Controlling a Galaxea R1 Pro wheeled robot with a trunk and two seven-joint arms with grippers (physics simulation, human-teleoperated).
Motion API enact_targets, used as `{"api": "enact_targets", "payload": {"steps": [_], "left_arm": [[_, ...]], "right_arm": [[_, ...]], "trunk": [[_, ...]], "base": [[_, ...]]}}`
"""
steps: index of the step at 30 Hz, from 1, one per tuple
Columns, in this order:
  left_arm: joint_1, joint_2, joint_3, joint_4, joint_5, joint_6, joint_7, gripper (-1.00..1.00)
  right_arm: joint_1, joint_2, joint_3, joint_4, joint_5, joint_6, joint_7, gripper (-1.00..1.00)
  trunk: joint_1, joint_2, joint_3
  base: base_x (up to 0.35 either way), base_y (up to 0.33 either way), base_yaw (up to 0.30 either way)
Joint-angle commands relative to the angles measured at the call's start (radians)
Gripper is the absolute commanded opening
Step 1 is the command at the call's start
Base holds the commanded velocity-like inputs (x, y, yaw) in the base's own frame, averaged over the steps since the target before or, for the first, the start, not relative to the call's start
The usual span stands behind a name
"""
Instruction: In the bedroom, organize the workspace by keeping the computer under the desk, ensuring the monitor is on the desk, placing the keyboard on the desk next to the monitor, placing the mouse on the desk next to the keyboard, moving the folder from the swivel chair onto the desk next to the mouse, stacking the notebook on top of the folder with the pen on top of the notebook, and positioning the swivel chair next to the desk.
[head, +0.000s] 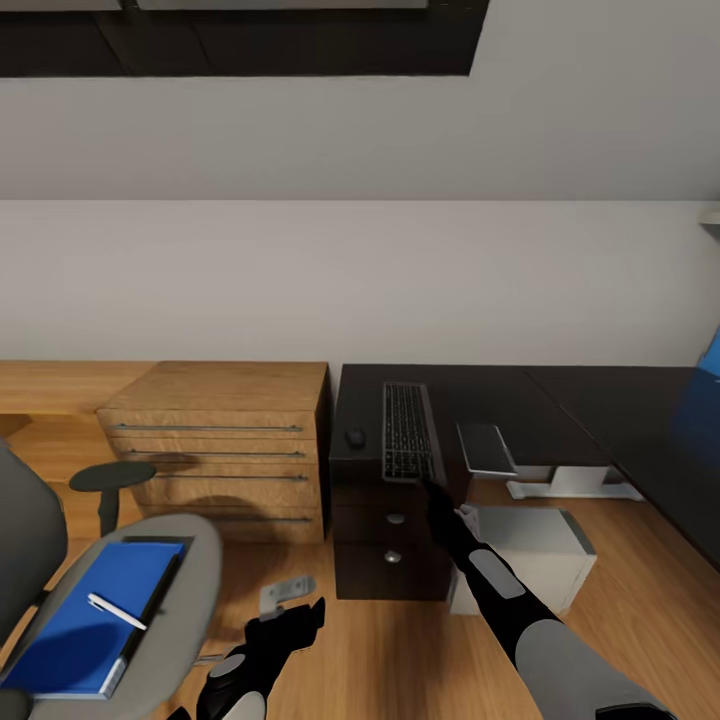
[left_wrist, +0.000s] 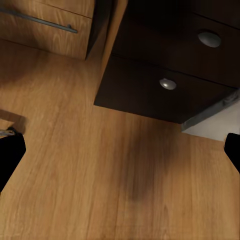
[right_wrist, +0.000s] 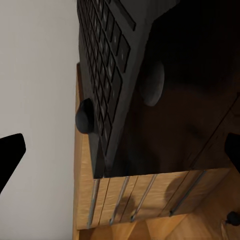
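In the head view, the keyboard (head: 408, 431) lies lengthwise on the dark desk (head: 560, 400) at centre frame, with the mouse (head: 355, 437) just to its left. The right gripper (head: 432, 492) reaches toward the keyboard's near end; in the right wrist view its fingers (right_wrist: 11, 156) stand wide apart, holding nothing, with the keyboard (right_wrist: 107, 65) and mouse (right_wrist: 154, 83) ahead. The computer (head: 535, 545) sits on the floor under the desk. At lower left, the swivel chair (head: 180, 590) carries the blue folder (head: 85, 620) with the pen (head: 116, 611) on top. The left gripper (head: 290, 620) hangs low over the wooden floor (left_wrist: 100, 180), its fingers (left_wrist: 10, 155) spread open and empty.
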Motion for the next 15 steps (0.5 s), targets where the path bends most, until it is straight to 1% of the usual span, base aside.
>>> {"api": "enact_targets", "payload": {"steps": [1,8,12,15], "left_arm": [[-0.001,0.002,-0.002,-0.002,0.004,0.002,0.007,1.00],[-0.001,0.003,-0.002,-0.002,0.003,0.002,0.007,1.00],[-0.001,0.003,-0.002,-0.002,0.003,0.001,0.007,1.00],[-0.001,0.003,-0.001,-0.002,0.009,0.003,0.007,1.00]], "right_arm": [[-0.001,0.000,0.003,0.001,-0.010,0.002,0.002,1.00],[-0.001,0.000,0.004,0.001,-0.010,0.003,0.000,1.00],[-0.001,0.000,0.004,0.002,-0.010,0.003,-0.001,1.00],[-0.001,0.000,0.004,0.002,-0.010,0.003,-0.001,1.00]], "trunk": [[0.000,0.000,-0.001],[0.000,0.000,-0.001],[0.000,0.000,-0.001],[0.000,0.000,-0.001]], "base": [[0.268,0.000,0.000],[0.170,0.000,0.000],[0.249,0.000,0.000],[0.101,0.000,0.000]]}}
